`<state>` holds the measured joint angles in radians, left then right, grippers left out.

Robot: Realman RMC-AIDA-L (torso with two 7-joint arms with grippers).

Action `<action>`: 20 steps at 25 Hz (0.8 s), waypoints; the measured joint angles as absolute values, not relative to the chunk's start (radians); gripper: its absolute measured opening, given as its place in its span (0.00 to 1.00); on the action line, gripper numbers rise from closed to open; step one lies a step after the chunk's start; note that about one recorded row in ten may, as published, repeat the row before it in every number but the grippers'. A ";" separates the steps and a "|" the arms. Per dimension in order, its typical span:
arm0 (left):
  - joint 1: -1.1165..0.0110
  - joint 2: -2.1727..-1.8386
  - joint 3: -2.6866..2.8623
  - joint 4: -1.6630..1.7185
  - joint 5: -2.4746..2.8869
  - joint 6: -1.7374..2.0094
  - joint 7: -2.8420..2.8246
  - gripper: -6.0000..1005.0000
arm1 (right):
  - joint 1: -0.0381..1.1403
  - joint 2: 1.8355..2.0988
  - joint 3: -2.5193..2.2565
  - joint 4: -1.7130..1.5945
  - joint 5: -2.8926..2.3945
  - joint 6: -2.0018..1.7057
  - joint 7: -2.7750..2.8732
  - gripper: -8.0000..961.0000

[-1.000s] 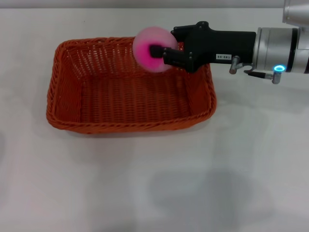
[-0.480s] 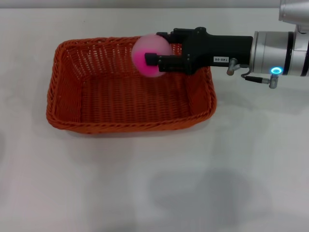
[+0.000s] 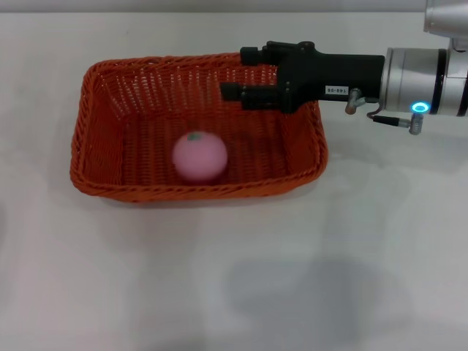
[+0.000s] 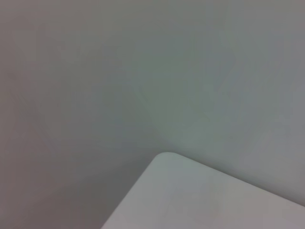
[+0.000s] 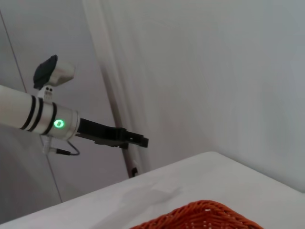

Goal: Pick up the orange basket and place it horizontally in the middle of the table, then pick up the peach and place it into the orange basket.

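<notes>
The orange basket [image 3: 110, 164] lies lengthwise across the middle of the white table [image 3: 292, 278]. The pink peach [image 3: 199, 156] rests on the basket's floor, close to the near wall. My right gripper [image 3: 232, 73] hovers over the basket's far right part, open and empty, with the peach below and to the left of its fingertips. A piece of the basket's rim [image 5: 205, 217] shows in the right wrist view. My left gripper [image 5: 139, 140] is held in the air far off beyond the table, seen only in the right wrist view.
Bare white tabletop lies on all sides of the basket, widest toward the near edge. A rounded table corner [image 4: 167, 160] shows in the left wrist view. Grey walls stand behind the table.
The right gripper opened and let go of the peach. The peach dropped from between the fingers to the basket floor, ending lower and to the left. The arm barely moved.
</notes>
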<state>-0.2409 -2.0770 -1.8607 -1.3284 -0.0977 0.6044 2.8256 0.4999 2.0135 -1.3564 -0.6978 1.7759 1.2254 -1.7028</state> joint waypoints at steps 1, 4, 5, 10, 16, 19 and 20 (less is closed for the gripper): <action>-0.240 -2.077 -1.861 -1.328 -0.098 0.604 2.826 0.86 | 0.499 2.013 -1.355 -0.698 1.776 1.219 -1.706 0.86; -0.235 -2.077 -1.859 -1.328 -0.098 0.604 2.826 0.86 | 0.496 2.012 -1.345 -0.700 1.777 1.152 -1.733 0.87; -0.235 -2.077 -1.859 -1.328 -0.098 0.604 2.826 0.86 | 0.496 2.012 -1.345 -0.700 1.777 1.152 -1.733 0.87; -0.234 -2.076 -1.859 -1.328 -0.098 0.602 2.826 0.86 | 0.474 2.014 -1.273 -0.695 1.783 1.070 -1.762 0.86; -0.233 -2.077 -1.859 -1.324 -0.098 0.585 2.826 0.86 | 0.453 2.012 -1.151 -0.666 1.793 1.008 -1.810 0.86; -0.233 -2.077 -1.859 -1.315 -0.098 0.575 2.826 0.86 | 0.448 2.012 -1.076 -0.628 1.794 0.983 -1.855 0.86; -0.234 -2.077 -1.859 -1.309 -0.098 0.569 2.826 0.86 | 0.447 2.012 -1.050 -0.613 1.795 0.974 -1.877 0.86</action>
